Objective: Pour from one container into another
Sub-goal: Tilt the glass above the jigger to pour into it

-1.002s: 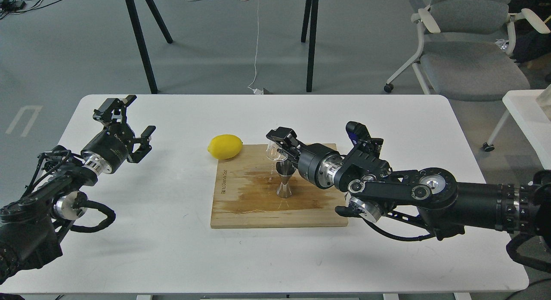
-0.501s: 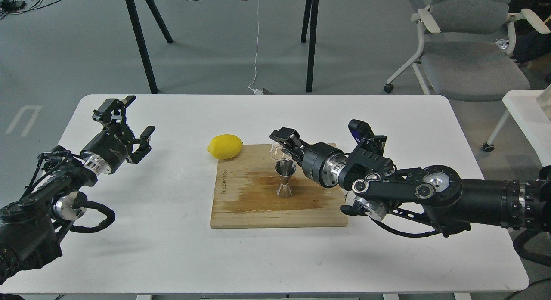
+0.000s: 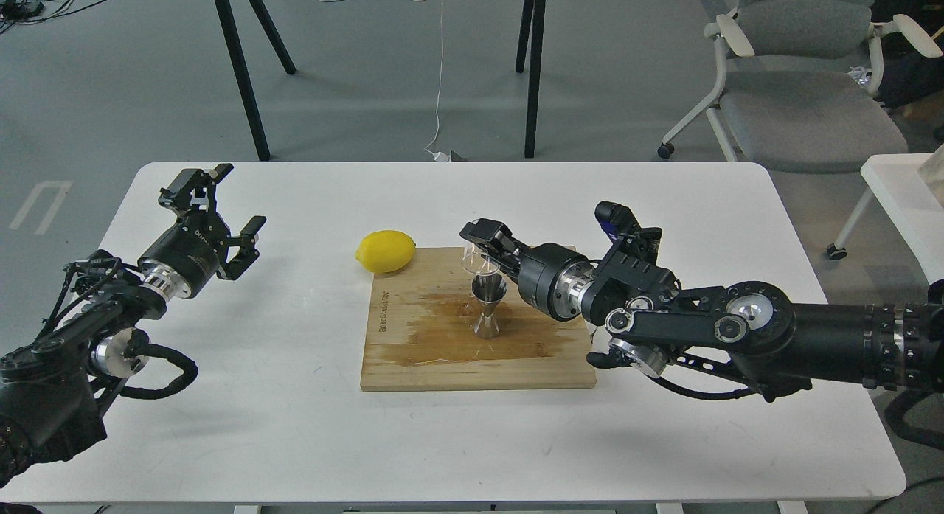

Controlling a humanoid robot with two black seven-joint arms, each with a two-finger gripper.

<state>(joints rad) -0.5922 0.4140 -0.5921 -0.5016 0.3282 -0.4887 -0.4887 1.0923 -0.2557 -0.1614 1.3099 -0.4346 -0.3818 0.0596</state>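
Two arms are seen: the right gripper (image 3: 479, 250) is clamped on the small clear glass cup (image 3: 472, 262), held tilted directly above the shiny steel hourglass jigger (image 3: 487, 307), which stands upright on the wooden board (image 3: 413, 352); the left gripper (image 3: 221, 215), fingers apart, is well away.

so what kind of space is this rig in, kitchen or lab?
Most likely a lab or office test space, not a kitchen: bare grey floor with loose cables, a wheeled office chair, and a plain white table carrying only a wooden board, lemon and jigger.
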